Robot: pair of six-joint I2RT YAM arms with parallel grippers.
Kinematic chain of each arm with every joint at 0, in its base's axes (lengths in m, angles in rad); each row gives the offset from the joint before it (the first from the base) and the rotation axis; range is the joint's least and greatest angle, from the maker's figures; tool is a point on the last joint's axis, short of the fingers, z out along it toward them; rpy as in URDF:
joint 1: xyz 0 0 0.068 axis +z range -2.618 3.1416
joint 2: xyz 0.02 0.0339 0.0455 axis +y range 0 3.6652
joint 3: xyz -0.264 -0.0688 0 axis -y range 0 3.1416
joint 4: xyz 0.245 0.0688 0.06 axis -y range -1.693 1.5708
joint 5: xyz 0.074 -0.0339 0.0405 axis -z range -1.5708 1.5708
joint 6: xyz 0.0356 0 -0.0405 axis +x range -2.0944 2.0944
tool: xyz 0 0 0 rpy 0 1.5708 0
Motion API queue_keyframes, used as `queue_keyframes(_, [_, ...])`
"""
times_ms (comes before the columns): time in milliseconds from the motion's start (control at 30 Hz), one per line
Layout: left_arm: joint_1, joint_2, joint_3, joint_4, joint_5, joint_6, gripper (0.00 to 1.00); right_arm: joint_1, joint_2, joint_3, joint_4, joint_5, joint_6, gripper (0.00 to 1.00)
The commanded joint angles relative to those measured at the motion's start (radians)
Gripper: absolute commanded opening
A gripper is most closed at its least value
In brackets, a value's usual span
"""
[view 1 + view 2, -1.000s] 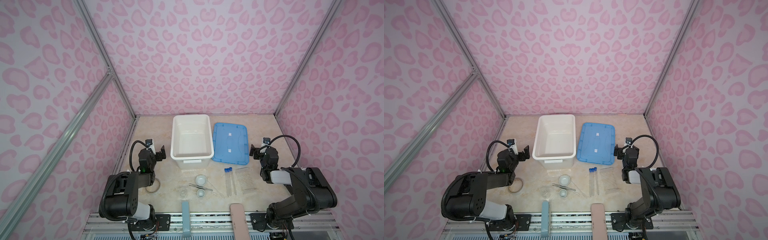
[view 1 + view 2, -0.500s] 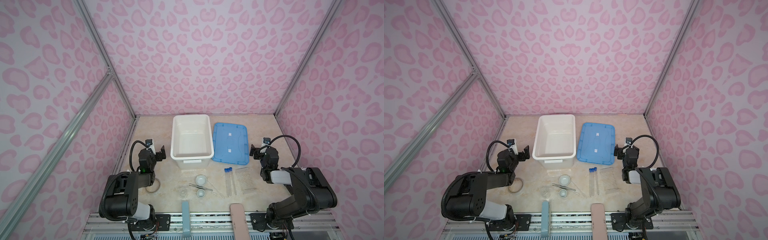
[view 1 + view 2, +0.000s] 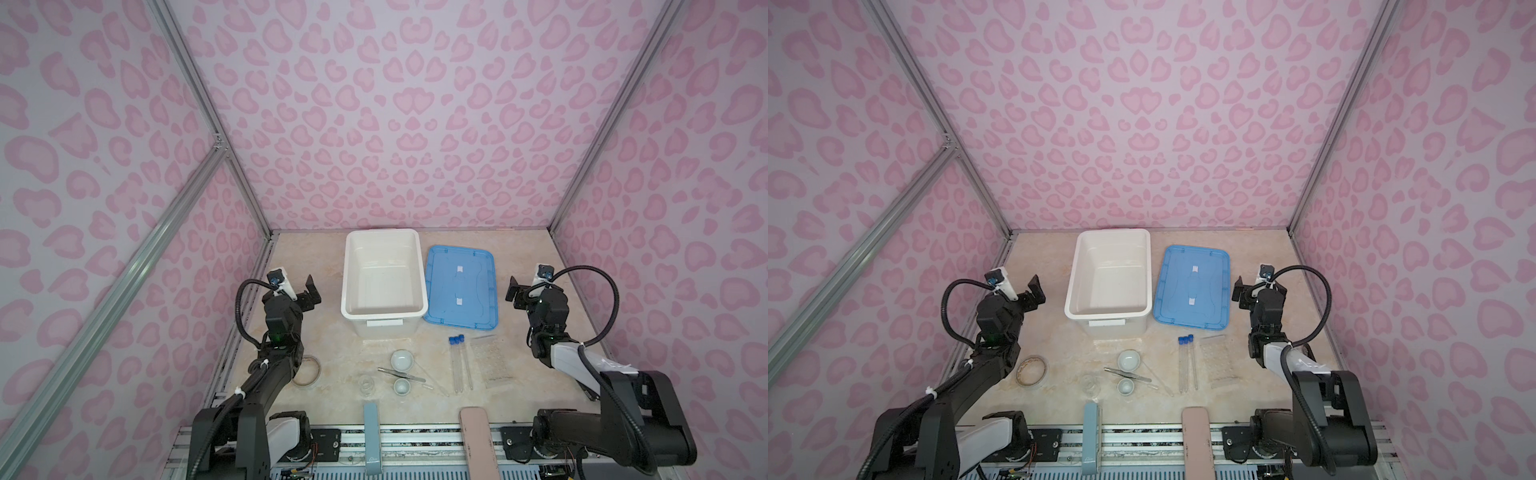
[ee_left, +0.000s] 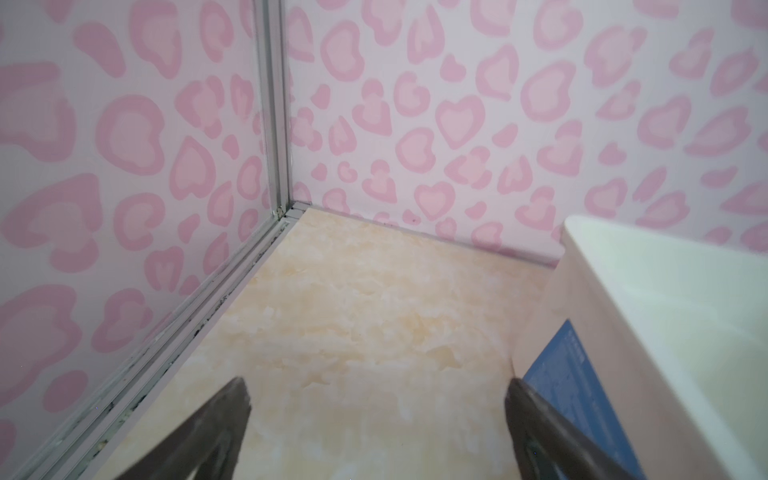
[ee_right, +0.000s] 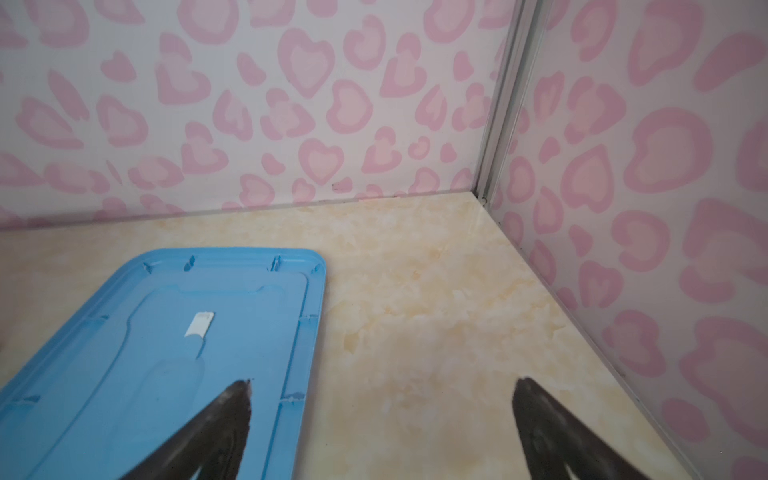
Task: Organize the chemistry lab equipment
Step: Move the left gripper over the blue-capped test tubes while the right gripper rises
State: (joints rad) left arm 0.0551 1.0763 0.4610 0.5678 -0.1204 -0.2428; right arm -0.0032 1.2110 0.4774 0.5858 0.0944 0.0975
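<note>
The lab equipment lies at the front middle of the table in both top views. There is a larger white dish [image 3: 402, 360] [image 3: 1128, 360] and a smaller white dish [image 3: 402, 387] [image 3: 1125, 387], with metal tweezers [image 3: 401, 375] [image 3: 1127, 375] between them. A tiny glass cup [image 3: 365, 384] stands to their left. Two blue-capped tubes [image 3: 457, 365] [image 3: 1187, 365] lie to the right, and a thin clear rod [image 3: 432, 376] lies beside the dishes. My left gripper [image 3: 305, 291] [image 4: 378, 390] hovers open left of the tub. My right gripper [image 3: 515, 293] [image 5: 382, 386] hovers open at the lid's right edge. Both are empty.
An open white tub [image 3: 384, 278] [image 4: 665, 291] stands at the back middle, its blue lid [image 3: 460, 287] [image 5: 166, 353] flat to the right. A tape ring [image 3: 306, 371] lies front left and a clear bag [image 3: 492, 359] right of the tubes. Pink patterned walls enclose three sides.
</note>
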Motion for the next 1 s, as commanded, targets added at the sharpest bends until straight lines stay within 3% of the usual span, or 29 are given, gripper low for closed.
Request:
queue_keyframes(0, [0.001,-0.098,0.079,-0.265,0.066,-0.212,0.97,-0.013,-0.112,0.108,-0.416,0.058,0.215,0.99])
queue_keyframes(133, [-0.051,-0.196,0.217,-0.557,0.130,-0.327,0.97,-0.038,-0.197,0.159,-0.546,-0.103,0.262,0.99])
queue_keyframes(333, [-0.306,-0.239,0.404,-0.840,0.054,-0.354,0.98,-0.017,-0.207,0.278,-0.756,-0.344,0.259,0.96])
queue_keyframes(433, [-0.448,-0.210,0.487,-0.928,0.025,-0.390,0.98,0.038,-0.180,0.359,-0.867,-0.393,0.226,0.96])
queue_keyframes(533, [-0.600,-0.148,0.557,-0.980,0.032,-0.444,0.99,0.072,-0.149,0.420,-0.931,-0.496,0.216,0.96])
queue_keyframes(700, [-0.897,-0.040,0.675,-1.022,-0.140,-0.448,0.97,0.120,-0.131,0.499,-1.080,-0.514,0.194,0.93])
queue_keyframes(967, [-1.179,0.245,0.847,-1.041,-0.226,-0.473,0.85,0.147,-0.176,0.493,-1.146,-0.575,0.225,0.87])
